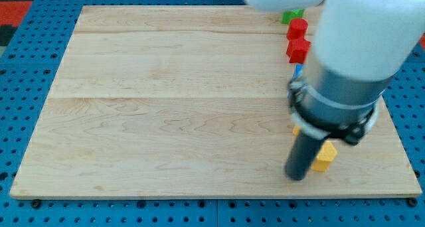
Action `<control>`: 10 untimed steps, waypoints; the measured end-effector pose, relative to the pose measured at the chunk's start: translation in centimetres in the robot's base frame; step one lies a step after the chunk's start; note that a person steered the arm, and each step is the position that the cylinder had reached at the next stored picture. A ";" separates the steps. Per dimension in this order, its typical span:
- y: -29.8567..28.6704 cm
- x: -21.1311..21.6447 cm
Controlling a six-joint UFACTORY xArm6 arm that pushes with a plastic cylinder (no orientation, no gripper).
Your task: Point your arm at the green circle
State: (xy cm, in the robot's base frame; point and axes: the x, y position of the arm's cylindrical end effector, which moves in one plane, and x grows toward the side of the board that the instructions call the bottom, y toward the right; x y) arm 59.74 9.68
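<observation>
My tip (296, 176) sat at board's lower right, bare rod, nothing to clench, touching yellow block (324, 156) on its right. Only visible green block (292, 16), shape unclear, lay well above, beyond two red blocks (298, 40). Approach step barely begun; next move needed long travel toward view's top.

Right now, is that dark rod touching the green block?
No. My tip is down near the view's bottom, beside the yellow block, while the green block sits far off at the view's top edge.

place: robot lab bench | cues: blue pegboard (40, 28) base; wooden board (172, 101); robot arm (358, 48); coloured blocks (299, 49)
</observation>
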 end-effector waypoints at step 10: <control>-4.0 -30.2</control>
State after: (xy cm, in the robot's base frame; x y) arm 29.58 5.71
